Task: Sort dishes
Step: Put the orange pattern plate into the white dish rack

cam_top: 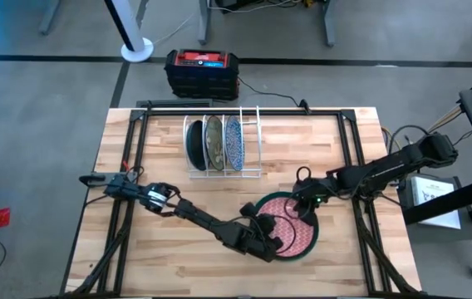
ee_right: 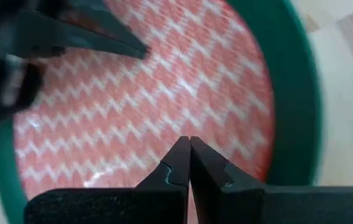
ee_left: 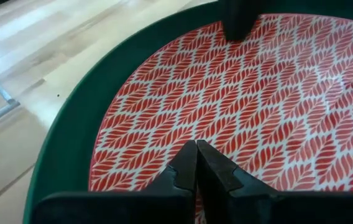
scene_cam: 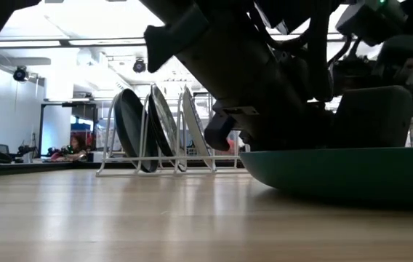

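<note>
**Over the red plate, both jaws clenched**

From above, you see the red-and-white plate [cam_top: 290, 235] flat on the table [cam_top: 136, 266], right of centre, before the rack [cam_top: 223, 145]. The left gripper [cam_top: 267, 242] sits over its left edge, the right gripper [cam_top: 302, 205] at its far rim.

Each wrist view shows fingers pressed together, gripping nothing, plate directly beneath.

both arms reach toward table centre, left pincer [ee_left: 196, 163] and right pincer [ee_right: 189, 160] closed, tips angled down.
</note>
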Controlling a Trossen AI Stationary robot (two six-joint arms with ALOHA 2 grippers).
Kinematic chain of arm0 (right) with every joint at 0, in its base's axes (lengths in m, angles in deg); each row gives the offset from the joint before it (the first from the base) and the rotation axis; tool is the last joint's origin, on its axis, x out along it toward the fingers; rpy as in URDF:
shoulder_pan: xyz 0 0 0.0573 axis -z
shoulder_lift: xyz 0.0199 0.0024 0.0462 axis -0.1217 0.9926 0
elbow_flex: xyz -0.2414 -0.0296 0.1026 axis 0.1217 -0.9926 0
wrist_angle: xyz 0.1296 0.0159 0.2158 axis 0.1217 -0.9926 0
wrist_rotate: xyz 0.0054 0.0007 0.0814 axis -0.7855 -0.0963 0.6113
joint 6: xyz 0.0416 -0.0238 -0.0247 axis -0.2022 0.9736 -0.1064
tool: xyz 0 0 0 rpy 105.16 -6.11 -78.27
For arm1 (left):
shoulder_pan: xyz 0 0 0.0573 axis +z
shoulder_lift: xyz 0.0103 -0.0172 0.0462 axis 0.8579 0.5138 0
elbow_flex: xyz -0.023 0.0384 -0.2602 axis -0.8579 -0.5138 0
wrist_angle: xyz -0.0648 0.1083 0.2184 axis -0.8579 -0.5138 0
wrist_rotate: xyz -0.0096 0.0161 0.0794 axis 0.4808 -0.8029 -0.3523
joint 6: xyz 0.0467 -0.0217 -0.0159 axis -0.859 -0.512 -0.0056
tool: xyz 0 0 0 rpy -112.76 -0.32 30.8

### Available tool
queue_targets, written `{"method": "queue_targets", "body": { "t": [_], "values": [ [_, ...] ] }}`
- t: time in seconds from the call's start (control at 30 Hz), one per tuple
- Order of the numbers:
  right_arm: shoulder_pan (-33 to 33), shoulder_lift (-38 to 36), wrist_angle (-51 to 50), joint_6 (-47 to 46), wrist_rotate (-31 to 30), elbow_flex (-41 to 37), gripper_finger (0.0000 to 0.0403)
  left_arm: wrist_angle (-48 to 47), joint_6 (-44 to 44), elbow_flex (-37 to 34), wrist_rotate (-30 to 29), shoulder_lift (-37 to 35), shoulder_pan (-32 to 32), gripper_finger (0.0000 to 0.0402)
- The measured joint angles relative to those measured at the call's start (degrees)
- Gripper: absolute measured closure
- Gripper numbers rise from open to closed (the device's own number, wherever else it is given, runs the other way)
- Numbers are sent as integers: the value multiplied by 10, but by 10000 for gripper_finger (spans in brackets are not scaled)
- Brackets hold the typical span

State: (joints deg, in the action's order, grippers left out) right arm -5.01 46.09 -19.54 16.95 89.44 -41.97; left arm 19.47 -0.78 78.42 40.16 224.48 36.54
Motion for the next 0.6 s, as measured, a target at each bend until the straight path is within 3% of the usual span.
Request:
{"method": "queue_targets", "body": {
  "t": [0.27, 0.43, 0.6],
  "values": [
    [9, 40, 2, 3, 21, 4, 386, 3, -3, 0, 8, 2, 3, 402],
    [13, 25, -42, 14, 19, 25, 335, -1, -3, 0, 15, 2, 3, 402],
    [14, 14, -111, 17, -34, 49, 272, -1, -3, 0, 16, 2, 3, 402]
  ]
}}
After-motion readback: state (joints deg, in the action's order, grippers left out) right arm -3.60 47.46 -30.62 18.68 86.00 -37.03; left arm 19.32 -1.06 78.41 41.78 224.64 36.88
